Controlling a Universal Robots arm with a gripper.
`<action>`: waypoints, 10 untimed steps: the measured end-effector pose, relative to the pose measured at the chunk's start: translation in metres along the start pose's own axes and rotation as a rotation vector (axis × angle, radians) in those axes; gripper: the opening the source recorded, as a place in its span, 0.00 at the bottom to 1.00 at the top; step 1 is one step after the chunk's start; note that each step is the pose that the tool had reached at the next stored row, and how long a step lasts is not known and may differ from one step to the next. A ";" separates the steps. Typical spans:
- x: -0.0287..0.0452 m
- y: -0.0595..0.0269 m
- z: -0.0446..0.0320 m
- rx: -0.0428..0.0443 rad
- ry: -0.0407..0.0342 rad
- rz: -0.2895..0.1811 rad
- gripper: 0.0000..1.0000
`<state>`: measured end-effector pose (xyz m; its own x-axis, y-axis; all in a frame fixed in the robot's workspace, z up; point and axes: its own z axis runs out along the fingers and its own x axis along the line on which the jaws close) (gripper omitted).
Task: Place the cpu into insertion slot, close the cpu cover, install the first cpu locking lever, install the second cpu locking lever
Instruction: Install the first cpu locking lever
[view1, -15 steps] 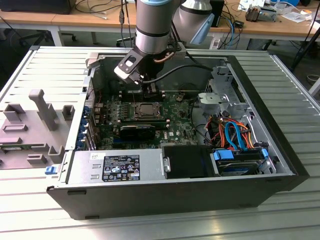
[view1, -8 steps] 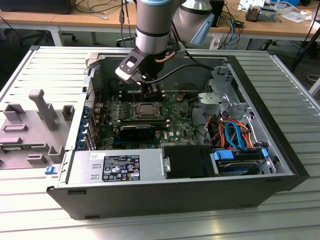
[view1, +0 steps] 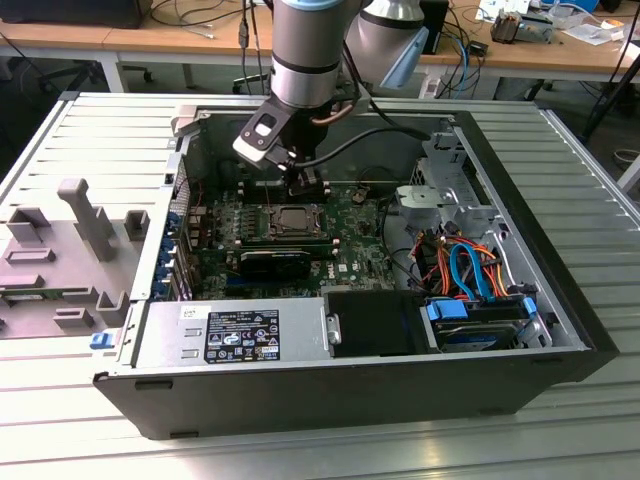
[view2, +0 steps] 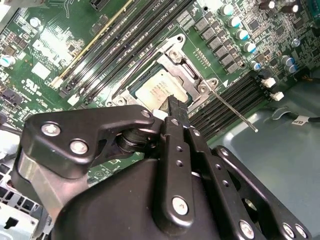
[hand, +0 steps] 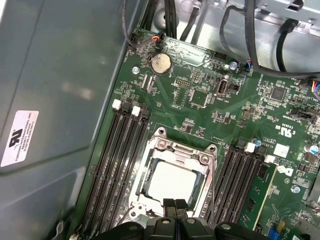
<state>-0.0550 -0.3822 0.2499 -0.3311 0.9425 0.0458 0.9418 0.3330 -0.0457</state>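
Note:
The cpu (hand: 170, 184) lies flat in the insertion slot (view1: 297, 221), its silver top showing through the window of the cpu cover (hand: 161, 146), which is down around it. My gripper (hand: 175, 204) is shut with nothing in it, its two fingertips pressed together at the edge of the chip. In the second wrist view the gripper (view2: 173, 106) tip stands right at the cpu (view2: 156, 89). One thin locking lever (view2: 234, 112) sticks out from the socket corner over the memory slots. In the exterior view the gripper (view1: 303, 192) hangs just behind the socket.
Long black memory slots (hand: 117, 165) flank the socket on both sides. A black card (view1: 270, 262) lies in front of it. The drive cage and coloured cables (view1: 465, 265) fill the exterior view's right. Grey fixtures (view1: 80, 225) stand outside the case walls.

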 end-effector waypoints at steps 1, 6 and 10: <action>0.0000 0.0000 0.0000 0.0002 -0.0002 -0.004 0.11; 0.0000 0.0000 0.0000 0.0015 -0.0015 -0.030 0.11; 0.0000 0.0000 0.0000 0.0025 -0.0025 -0.054 0.11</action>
<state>-0.0550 -0.3822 0.2499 -0.3814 0.9233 0.0458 0.9225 0.3834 -0.0457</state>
